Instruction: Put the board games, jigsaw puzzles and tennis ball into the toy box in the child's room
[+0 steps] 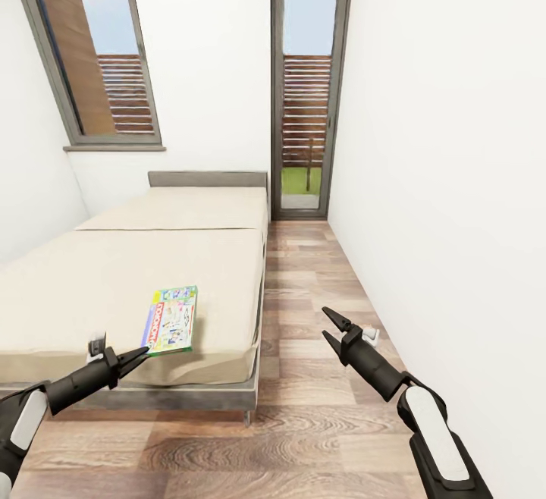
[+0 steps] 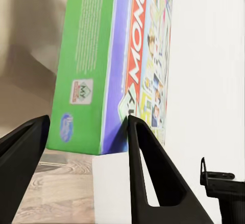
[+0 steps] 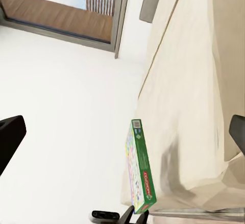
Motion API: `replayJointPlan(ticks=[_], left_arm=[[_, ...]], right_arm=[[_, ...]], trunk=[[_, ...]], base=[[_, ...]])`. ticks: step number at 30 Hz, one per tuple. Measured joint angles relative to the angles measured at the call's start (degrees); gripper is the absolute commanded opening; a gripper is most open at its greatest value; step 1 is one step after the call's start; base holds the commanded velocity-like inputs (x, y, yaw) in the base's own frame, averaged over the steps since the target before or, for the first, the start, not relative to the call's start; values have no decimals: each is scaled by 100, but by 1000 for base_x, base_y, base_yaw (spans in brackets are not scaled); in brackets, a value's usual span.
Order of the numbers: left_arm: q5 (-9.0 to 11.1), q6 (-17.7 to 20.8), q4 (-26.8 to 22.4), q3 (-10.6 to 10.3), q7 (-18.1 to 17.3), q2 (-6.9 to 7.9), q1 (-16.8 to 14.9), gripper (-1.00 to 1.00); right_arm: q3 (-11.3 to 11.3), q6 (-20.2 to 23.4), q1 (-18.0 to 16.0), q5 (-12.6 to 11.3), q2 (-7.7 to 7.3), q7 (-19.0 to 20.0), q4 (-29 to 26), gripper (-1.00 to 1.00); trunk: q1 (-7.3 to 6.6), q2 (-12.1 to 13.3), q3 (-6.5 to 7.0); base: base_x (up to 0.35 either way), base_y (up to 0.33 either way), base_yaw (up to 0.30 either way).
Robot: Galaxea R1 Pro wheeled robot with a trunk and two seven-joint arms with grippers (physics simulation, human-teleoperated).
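bed (image 1: pixel 114 287): left part cut by edge | board game (image 2: pixel 117 66): top cropped, small print illegible

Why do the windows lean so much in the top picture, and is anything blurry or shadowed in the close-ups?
Head view: wide-angle stretch tilts the window frame; light is even, with shadow only under the bed and on the mattress by the game box. Left wrist view: the board game is close and slightly soft, the left gripper fingers dark. Right wrist view: the picture is turned sideways, with a faint grey shadow on the mattress beside the box.

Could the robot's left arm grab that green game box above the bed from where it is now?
It already has. The left gripper is closed on the game box, a finger on each side, holding it up above the front part of the bed.
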Motion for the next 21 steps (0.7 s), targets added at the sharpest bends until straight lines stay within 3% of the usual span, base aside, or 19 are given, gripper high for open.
replayJointPlan(ticks=[9, 13, 16, 19, 21], left_arm=[[-8, 638, -640, -1, 1, 99, -2, -100], [1, 718, -786, -12, -10, 240, -1, -100], [-6, 765, -852, -41, -19, 333, -2, -100], [2, 808, -945, -64, -33, 426, -7, -100], [-1, 818, -1082, -132, -139, 523, -7, -100]], right_arm=[[241, 35, 0, 429, -22, -20, 0, 100], [263, 42, 3, 848, -27, -25, -6, 100], [256, 43, 1, 1338, -18, -3, -1, 100], [255, 38, 0, 1631, -20, 24, -4, 100], [255, 38, 0, 1705, -25, 33, -5, 100]], trunk=[[-21, 11, 177], [-88, 132, 254], [-154, 252, 308], [-220, 372, 362], [-264, 452, 398]], base=[[0, 0, 0], [0, 0, 0], [0, 0, 0], [0, 0, 0], [0, 0, 0]])
